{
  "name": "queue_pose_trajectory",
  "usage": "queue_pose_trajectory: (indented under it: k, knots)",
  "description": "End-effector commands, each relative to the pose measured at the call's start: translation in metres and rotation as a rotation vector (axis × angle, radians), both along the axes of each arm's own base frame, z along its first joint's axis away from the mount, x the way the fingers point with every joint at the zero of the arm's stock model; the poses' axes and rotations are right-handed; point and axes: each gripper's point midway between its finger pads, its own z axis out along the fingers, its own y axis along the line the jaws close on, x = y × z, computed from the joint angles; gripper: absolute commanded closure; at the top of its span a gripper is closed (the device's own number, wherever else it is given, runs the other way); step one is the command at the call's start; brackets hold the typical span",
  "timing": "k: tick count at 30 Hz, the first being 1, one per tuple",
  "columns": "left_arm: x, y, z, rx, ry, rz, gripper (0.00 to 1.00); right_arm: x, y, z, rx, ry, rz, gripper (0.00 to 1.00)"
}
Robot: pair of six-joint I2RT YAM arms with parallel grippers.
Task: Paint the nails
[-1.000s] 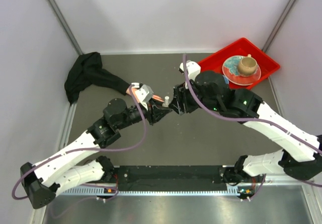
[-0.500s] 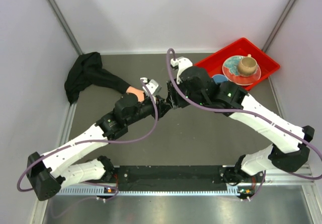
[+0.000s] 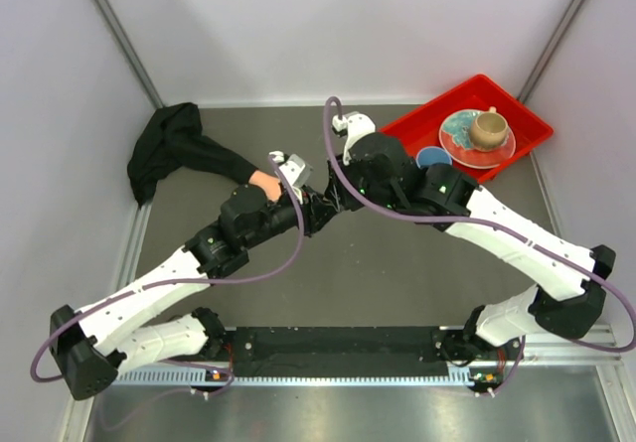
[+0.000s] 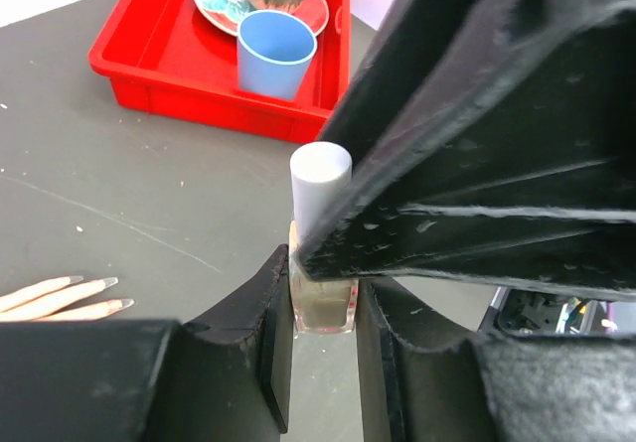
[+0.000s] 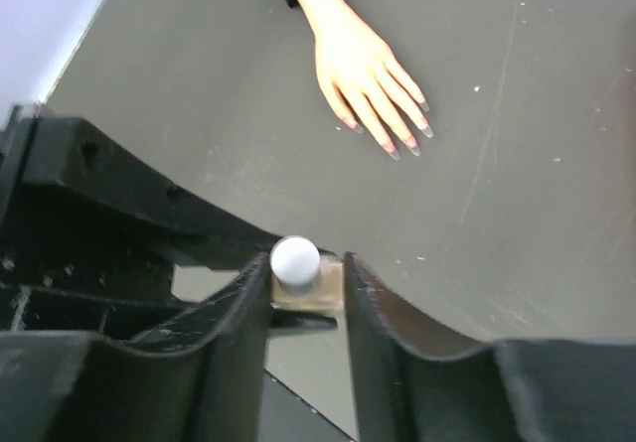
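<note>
The left gripper point(image 4: 320, 288) clamps the glass body of the bottle point(image 4: 323, 315); the right gripper point(image 5: 305, 265) straddles its white cap point(image 5: 295, 259), grip unconfirmed. Close squarely on the cap, then twist without tilting the bottle. The right wrist view shows the nails point(image 5: 402, 142), right of centre toward the counter's far edge; the top view hides them under the arms.

In the top view both arms are stretched to mid-frame; the left gripper point(image 4: 320, 311) and right gripper point(image 5: 306, 283) are closed on one small bottle point(image 4: 320, 176).
</note>
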Motion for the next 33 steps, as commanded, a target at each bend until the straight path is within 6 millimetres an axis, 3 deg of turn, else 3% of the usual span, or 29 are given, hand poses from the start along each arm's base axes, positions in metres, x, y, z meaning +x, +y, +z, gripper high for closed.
queue_pose_trajectory:
  k: [1, 3, 6, 8, 10, 11, 12, 13, 14, 15, 16, 17, 19, 23, 24, 25, 26, 27, 28, 29, 31, 33]
  knots:
    - [-0.006, 0.000, 0.033, -0.102, -0.048, -0.012, 1.00, 0.000, 0.015, 0.005, 0.047, -0.013, 0.013, 0.74]
    - [-0.007, 0.000, 0.032, -0.105, -0.043, -0.015, 1.00, 0.000, 0.013, 0.004, 0.037, -0.012, 0.012, 0.79]
    - [-0.012, -0.002, 0.031, -0.106, -0.038, -0.043, 1.00, -0.002, 0.013, 0.005, 0.026, -0.028, 0.048, 1.00]
    - [-0.022, -0.004, 0.037, -0.107, -0.062, -0.102, 1.00, -0.009, 0.014, 0.003, -0.008, -0.044, 0.125, 1.00]
    - [-0.052, -0.009, 0.046, -0.115, -0.095, -0.267, 1.00, -0.028, 0.019, -0.006, -0.041, -0.052, 0.303, 1.00]
    - [-0.069, -0.010, 0.051, -0.119, -0.132, -0.358, 1.00, -0.043, 0.016, 0.002, -0.011, -0.074, 0.389, 1.00]
    - [-0.112, -0.007, 0.061, -0.148, -0.176, -0.577, 1.00, -0.073, 0.029, 0.017, 0.071, -0.123, 0.616, 1.00]
    - [-0.132, -0.003, 0.070, -0.197, -0.209, -0.674, 1.00, -0.092, 0.028, 0.004, 0.095, -0.111, 0.723, 1.00]
    - [-0.152, 0.003, 0.081, -0.243, -0.247, -0.763, 1.00, -0.106, 0.028, 0.009, 0.146, -0.136, 0.794, 1.00]
    - [-0.170, 0.011, 0.088, -0.272, -0.265, -0.848, 1.00, -0.128, 0.022, 0.035, 0.251, -0.204, 0.892, 1.00]
    - [-0.188, 0.018, 0.098, -0.296, -0.263, -0.950, 1.00, -0.135, 0.020, 0.034, 0.265, -0.195, 0.923, 1.00]
    - [-0.194, 0.019, 0.103, -0.281, -0.237, -0.993, 1.00, -0.144, 0.018, 0.039, 0.268, -0.202, 0.985, 1.00]
    - [-0.190, 0.017, 0.102, -0.249, -0.221, -0.981, 1.00, -0.150, 0.020, 0.042, 0.270, -0.184, 1.028, 1.00]
    - [-0.173, 0.014, 0.102, -0.224, -0.260, -0.858, 1.00, -0.142, 0.021, 0.043, 0.260, -0.197, 0.986, 1.00]
    - [-0.166, 0.014, 0.103, -0.215, -0.296, -0.817, 1.00, -0.134, 0.021, 0.047, 0.251, -0.203, 0.928, 1.00]
    - [-0.148, 0.011, 0.105, -0.212, -0.299, -0.700, 1.00, -0.127, 0.019, 0.048, 0.235, -0.207, 0.886, 1.00]
    - [-0.139, 0.013, 0.100, -0.190, -0.284, -0.637, 1.00, -0.119, 0.019, 0.049, 0.231, -0.186, 0.819, 0.92]
    - [-0.125, 0.013, 0.096, -0.156, -0.301, -0.565, 1.00, -0.097, 0.016, 0.056, 0.220, -0.187, 0.665, 0.76]
    - [-0.097, 0.015, 0.092, -0.127, -0.294, -0.412, 1.00, -0.086, 0.012, 0.047, 0.178, -0.142, 0.578, 0.70]
    - [-0.083, 0.016, 0.078, -0.076, -0.263, -0.345, 1.00, -0.066, 0.005, 0.046, 0.168, -0.112, 0.419, 0.66]
    - [-0.057, 0.022, 0.064, -0.018, -0.255, -0.213, 1.00, -0.047, -0.005, 0.050, 0.174, -0.073, 0.229, 0.57]
    - [-0.031, 0.030, 0.053, 0.016, -0.233, -0.067, 1.00, -0.035, -0.013, 0.049, 0.211, -0.023, 0.073, 0.55]
